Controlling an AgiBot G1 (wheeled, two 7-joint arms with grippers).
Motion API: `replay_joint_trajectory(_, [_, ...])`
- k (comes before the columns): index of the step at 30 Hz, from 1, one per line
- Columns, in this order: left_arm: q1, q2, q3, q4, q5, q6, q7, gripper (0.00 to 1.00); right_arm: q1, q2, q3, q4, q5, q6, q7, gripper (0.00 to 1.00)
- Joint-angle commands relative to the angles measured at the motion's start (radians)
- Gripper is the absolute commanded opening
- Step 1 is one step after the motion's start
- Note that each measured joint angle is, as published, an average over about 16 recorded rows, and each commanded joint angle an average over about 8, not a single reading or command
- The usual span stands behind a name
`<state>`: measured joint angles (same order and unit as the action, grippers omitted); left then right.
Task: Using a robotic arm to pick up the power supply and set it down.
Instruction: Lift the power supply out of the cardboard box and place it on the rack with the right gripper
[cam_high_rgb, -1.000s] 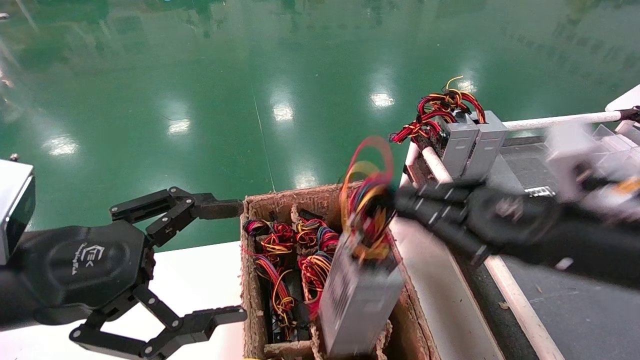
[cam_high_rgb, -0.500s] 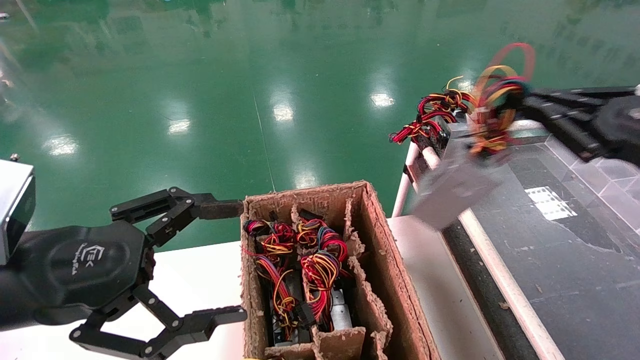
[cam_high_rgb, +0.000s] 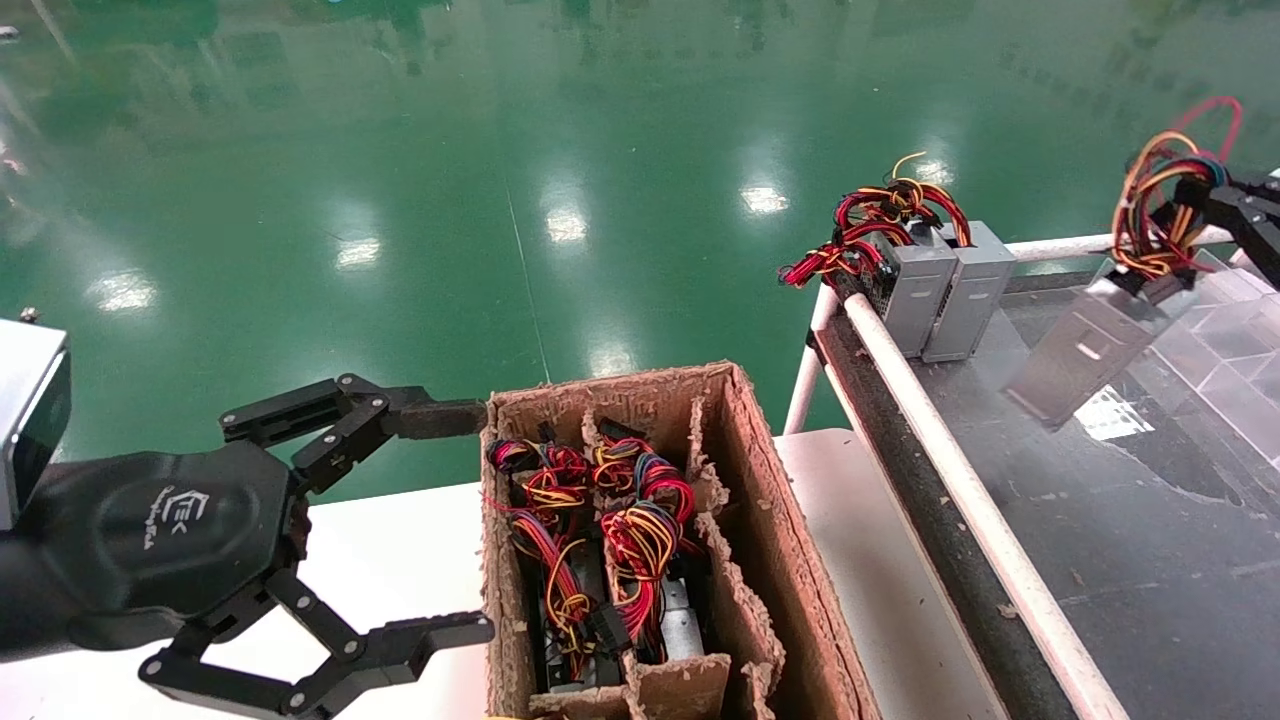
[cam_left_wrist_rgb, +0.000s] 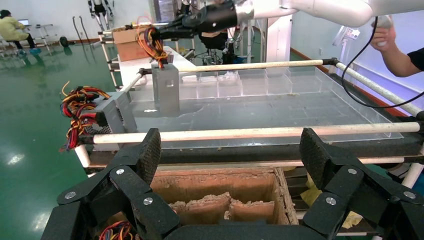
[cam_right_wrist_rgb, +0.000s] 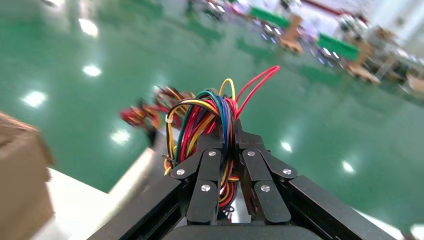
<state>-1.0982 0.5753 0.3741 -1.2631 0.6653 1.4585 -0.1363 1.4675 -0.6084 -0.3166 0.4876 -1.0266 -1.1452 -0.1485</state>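
Power supply (cam_high_rgb: 1085, 350): hangs tilted by its wire bundle (cam_high_rgb: 1160, 215), pinched in right gripper (cam_right_wrist_rgb: 227, 150) above far-right conveyor tray (cam_high_rgb: 1130, 500); left gripper (cam_high_rgb: 440, 520) idles wide by cardboard box (cam_high_rgb: 770, 560); advise lowering slowly, levelling before release.

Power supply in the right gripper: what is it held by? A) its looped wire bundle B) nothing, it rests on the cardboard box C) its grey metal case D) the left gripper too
A: the right gripper is shut on the wire bundle, and the power supply hangs tilted below it, clear of the black tray.
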Motion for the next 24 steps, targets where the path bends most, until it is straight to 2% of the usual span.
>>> replay_joint_trajectory(1, [0.0, 0.0, 0.0, 0.0, 0.0, 0.0, 0.0, 1.0, 0.032, -0.016, -0.01, -0.056, -0.028, 0.023, -0.025, 0.0])
replay_joint_trajectory(8, [0.0, 0.0, 0.0, 0.0, 0.0, 0.0, 0.0, 1.0, 0.146, -0.107, -0.047, -0.228, -0.096, 0.103, -0.08, 0.0])
replay_joint_trajectory(18, [0.0, 0.0, 0.0, 0.0, 0.0, 0.0, 0.0, 1.0, 0.253, -0.223, -0.085, -0.371, -0.171, 0.31, -0.157, 0.0])
replay_joint_trajectory(24, [0.0, 0.0, 0.0, 0.0, 0.0, 0.0, 0.0, 1.0, 0.276, -0.258, -0.094, -0.417, -0.186, 0.343, -0.176, 0.0])
